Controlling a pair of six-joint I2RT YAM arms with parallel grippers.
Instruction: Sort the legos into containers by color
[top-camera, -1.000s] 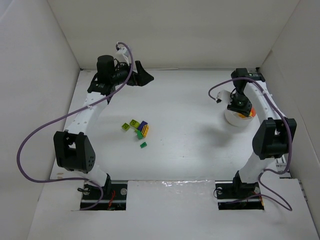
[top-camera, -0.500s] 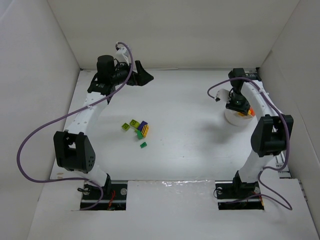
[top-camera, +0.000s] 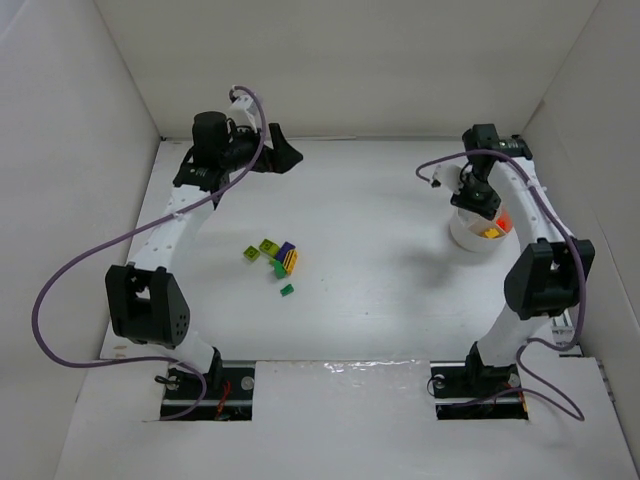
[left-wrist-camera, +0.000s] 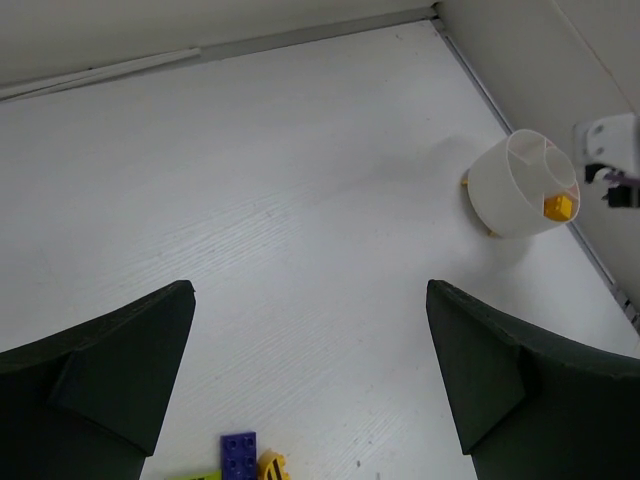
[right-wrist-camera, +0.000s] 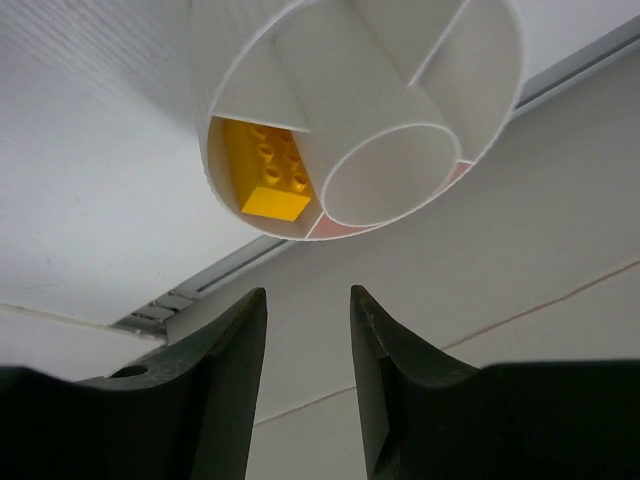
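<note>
The white round bowl (top-camera: 470, 238) stands at the right, with wedge compartments round a central cylinder (right-wrist-camera: 390, 165). One yellow brick (right-wrist-camera: 268, 172) lies in one wedge, and it also shows in the top view (top-camera: 490, 232). An orange bit (top-camera: 503, 218) shows beside it. My right gripper (top-camera: 478, 200) hovers just over the bowl's far side, fingers (right-wrist-camera: 225, 360) slightly apart and empty. Loose legos lie mid-left: lime green (top-camera: 267, 246), purple with yellow (top-camera: 287, 257), dark green (top-camera: 287, 290). My left gripper (top-camera: 283, 152) is wide open and empty at the far left, well away from them.
White walls enclose the table on the left, back and right; the right wall (top-camera: 590, 150) is close behind the bowl. In the left wrist view the bowl (left-wrist-camera: 505, 195) is far right and a purple brick (left-wrist-camera: 238, 457) lies at the bottom edge.
My right gripper has lifted and drawn back toward the far side of the bowl, uncovering a yellow brick inside it. The left arm and the loose legos have not moved.
</note>
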